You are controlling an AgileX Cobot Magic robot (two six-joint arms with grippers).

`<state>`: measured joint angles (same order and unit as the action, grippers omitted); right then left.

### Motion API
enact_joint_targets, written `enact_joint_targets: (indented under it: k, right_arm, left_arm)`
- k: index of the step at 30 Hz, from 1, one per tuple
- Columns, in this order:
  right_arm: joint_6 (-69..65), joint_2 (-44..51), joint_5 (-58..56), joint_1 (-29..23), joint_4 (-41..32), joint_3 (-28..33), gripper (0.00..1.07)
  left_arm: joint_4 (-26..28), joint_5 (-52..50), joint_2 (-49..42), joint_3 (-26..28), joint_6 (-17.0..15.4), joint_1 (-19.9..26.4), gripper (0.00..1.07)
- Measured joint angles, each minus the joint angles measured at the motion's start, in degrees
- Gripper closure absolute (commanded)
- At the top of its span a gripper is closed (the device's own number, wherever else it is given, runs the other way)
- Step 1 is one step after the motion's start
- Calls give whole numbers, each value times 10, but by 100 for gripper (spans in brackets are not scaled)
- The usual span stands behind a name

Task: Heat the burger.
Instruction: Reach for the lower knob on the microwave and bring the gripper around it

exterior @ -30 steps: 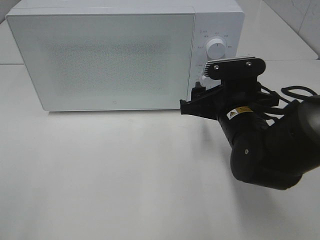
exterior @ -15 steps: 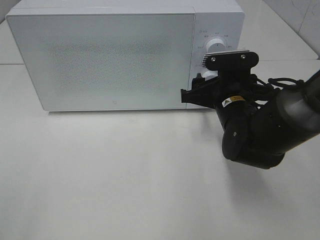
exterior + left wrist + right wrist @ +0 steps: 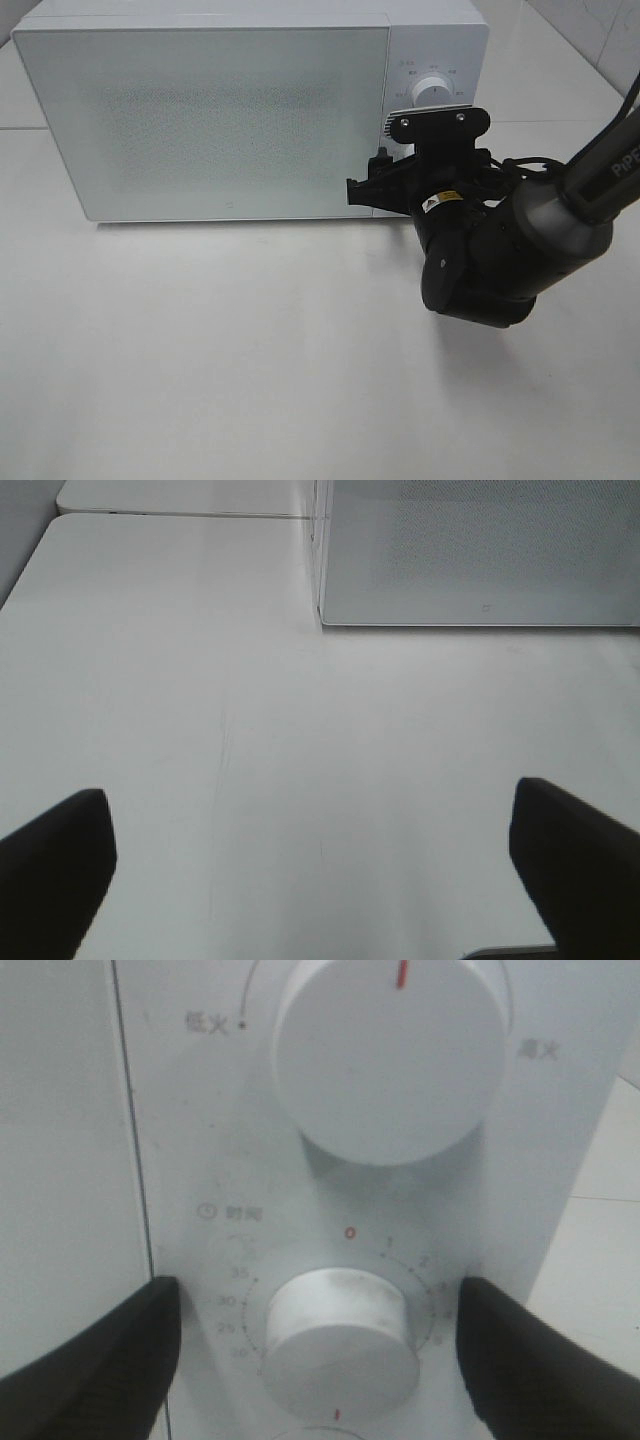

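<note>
Plainly, the step in hand is setting the timer; the right claw (image 3: 318,1305) stands open in front of the microwave (image 3: 230,110) control panel, one finger on each side of the lower timer knob (image 3: 335,1335) and neither finger touching it. The door (image 3: 200,120) is shut and frosted; the burger shows in no view, so it is probably already inside, though that cannot be confirmed.

To do this well, the claw should go straight in until the pads (image 3: 120,1355) flank the knob's sides rather than its front face; closing too early would only pinch the rim and slip. The knob sits roughly centred between the fingers, perhaps a touch away from the door side; a slight correction before closing would keep the grip even. Once the claw is firmly closed on the knob, the wrist should turn about the knob's own axis, clockwise away from the zero at the top of the scale; any sideways drag could scrape the panel or shift the microwave on the table (image 3: 200,350).

The larger power knob (image 3: 390,1055) lies just above; the upper edge of the claw should stay clear of it. The left claw (image 3: 312,865) hangs wide open and empty over bare table, near the microwave's far corner; it need not move.
</note>
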<state>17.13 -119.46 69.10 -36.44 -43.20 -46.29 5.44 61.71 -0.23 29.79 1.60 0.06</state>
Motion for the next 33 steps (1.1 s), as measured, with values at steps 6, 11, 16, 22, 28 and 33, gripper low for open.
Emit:
enact_joint_targets:
  k: [6, 11, 16, 22, 28, 33]
  right_arm:
    - [0, -1, 0, 1, 1, 0, 32]
    - [0, -1, 0, 1, 1, 0, 49]
    - [-6, -1, 0, 2, -6, 0, 85]
    - [-18, -1, 0, 2, -7, 0, 107]
    - [-42, -1, 0, 2, -7, 0, 107]
    - [-83, -1, 0, 2, -5, 1, 107]
  left_arm:
    - [0, 0, 0, 0, 0, 0, 6]
    - [0, 0, 0, 0, 0, 0, 6]
    - [0, 0, 0, 0, 0, 0, 6]
    - [0, 0, 0, 0, 0, 0, 6]
    - [0, 0, 0, 0, 0, 0, 6]
    - [0, 0, 0, 0, 0, 0, 6]
